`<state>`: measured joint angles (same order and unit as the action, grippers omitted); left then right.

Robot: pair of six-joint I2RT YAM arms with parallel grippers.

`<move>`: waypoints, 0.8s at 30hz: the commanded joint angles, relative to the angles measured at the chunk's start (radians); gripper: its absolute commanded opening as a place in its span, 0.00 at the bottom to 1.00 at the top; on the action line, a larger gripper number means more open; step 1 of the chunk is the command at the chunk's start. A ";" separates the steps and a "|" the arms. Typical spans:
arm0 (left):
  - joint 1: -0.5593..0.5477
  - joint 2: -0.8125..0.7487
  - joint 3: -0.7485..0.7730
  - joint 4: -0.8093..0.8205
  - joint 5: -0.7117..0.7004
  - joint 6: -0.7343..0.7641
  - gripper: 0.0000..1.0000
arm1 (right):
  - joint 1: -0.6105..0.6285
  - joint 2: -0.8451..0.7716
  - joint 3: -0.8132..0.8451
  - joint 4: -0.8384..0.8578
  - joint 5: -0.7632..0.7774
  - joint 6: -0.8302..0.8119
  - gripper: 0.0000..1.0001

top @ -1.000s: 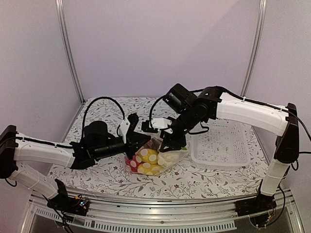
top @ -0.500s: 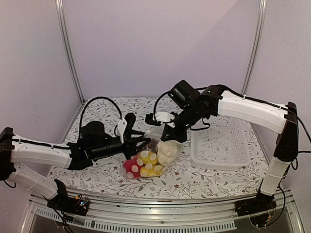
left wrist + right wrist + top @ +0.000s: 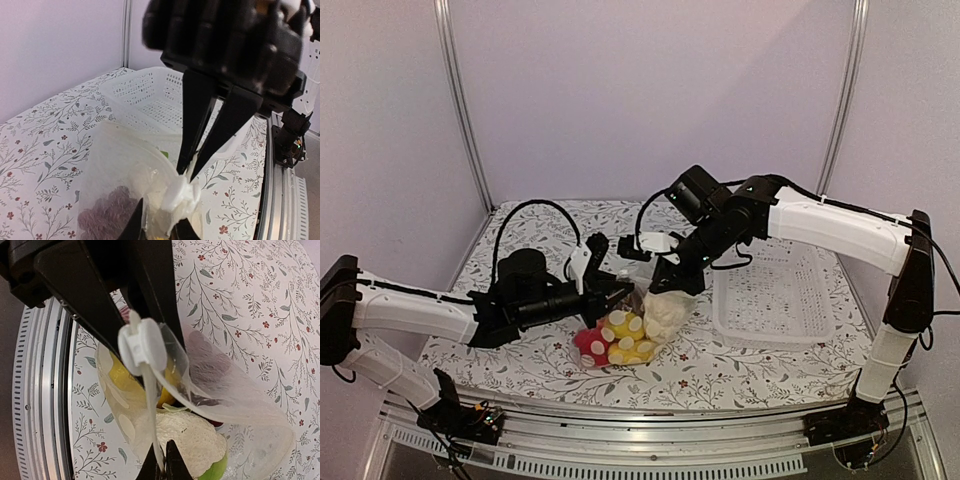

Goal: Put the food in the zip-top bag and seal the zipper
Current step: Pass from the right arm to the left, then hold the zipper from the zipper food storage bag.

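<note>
Top external: clear crinkly zip-top bag [image 3: 645, 300] held by mouth between both arms, above floral-print table [image 3: 720, 370], just left of white slotted plastic basket [image 3: 775, 300]. Inside: yellow toy pieces [image 3: 625, 335], red piece [image 3: 587, 345], white cauliflower [image 3: 665, 312], dark purple grape bunch [image 3: 107, 220]. Left gripper [image 3: 160, 226] pinching white zipper slider [image 3: 175, 192]; right gripper [image 3: 162, 465] pressed together on thin clear zipper strip [image 3: 149, 405] just beside slider

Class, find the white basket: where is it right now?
In the top view, the basket sits on the right half of the table, just right of the food-filled bag.
</note>
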<state>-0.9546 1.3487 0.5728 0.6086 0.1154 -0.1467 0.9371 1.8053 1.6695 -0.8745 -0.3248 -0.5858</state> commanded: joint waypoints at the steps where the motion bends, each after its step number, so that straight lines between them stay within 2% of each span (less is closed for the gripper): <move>1: -0.003 -0.028 0.009 0.019 -0.012 0.010 0.11 | 0.008 -0.034 0.001 0.002 -0.012 -0.005 0.06; 8: -0.004 -0.069 -0.007 0.014 -0.023 0.020 0.04 | 0.007 -0.024 0.021 0.004 0.004 0.004 0.11; 17: -0.004 -0.075 -0.004 -0.010 -0.017 0.027 0.00 | 0.013 -0.084 0.099 0.020 0.044 -0.044 0.40; 24: -0.003 -0.088 -0.017 0.006 -0.017 0.014 0.00 | 0.042 -0.070 0.107 0.060 -0.041 -0.080 0.48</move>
<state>-0.9546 1.2953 0.5671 0.5804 0.0978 -0.1318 0.9546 1.7248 1.7515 -0.8398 -0.3145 -0.6361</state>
